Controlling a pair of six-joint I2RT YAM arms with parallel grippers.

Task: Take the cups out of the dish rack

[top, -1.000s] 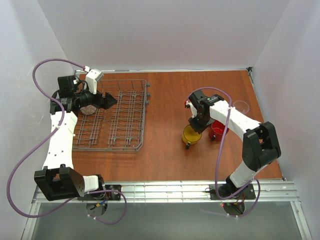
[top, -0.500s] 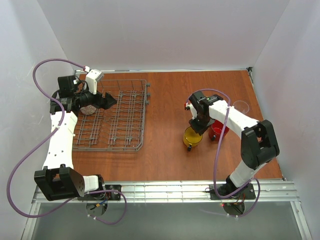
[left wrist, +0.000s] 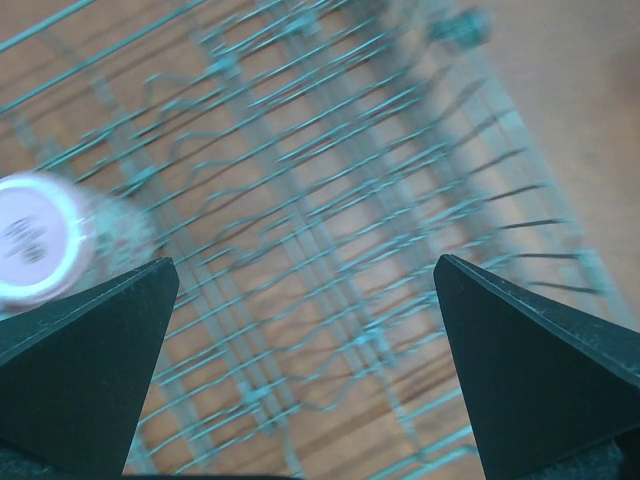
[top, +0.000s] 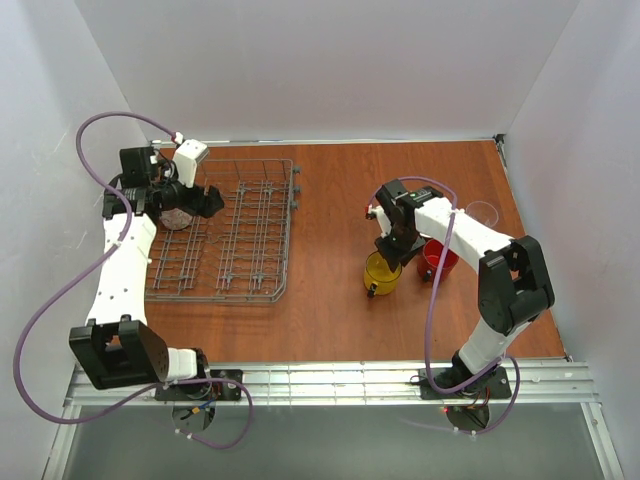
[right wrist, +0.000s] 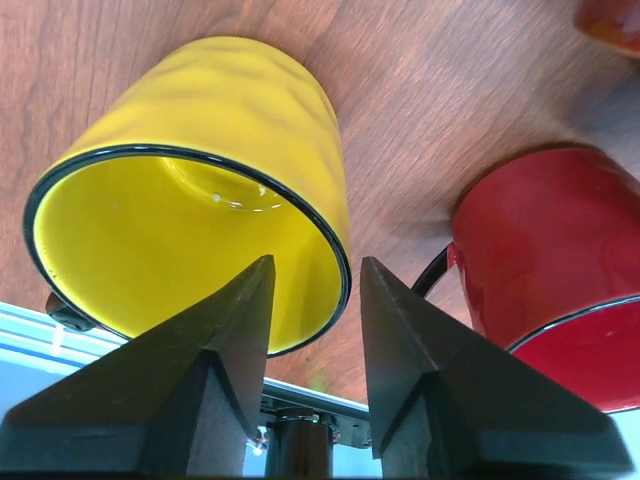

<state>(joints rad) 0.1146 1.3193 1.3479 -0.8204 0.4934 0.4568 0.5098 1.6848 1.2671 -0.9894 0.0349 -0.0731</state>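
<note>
Right wrist view: the right gripper has let go of the yellow mug's wall, jaws opening, with the mug upright on the table. It would be best to finish opening, then lift away. The red mug stands close at 3 o'clock, so keep clear of that side. Farther off, the left gripper gapes wide over the dish rack, with one cup at its 9 o'clock. The surface is smooth reddish wood, with plain white walls beyond at 12.

The yellow mug is shining glossy, with a slightly bumpy skin. The red mug is gleaming smooth too. The desk is showing brown wood grain. The dish rack is looking like thin grey metal wire.
</note>
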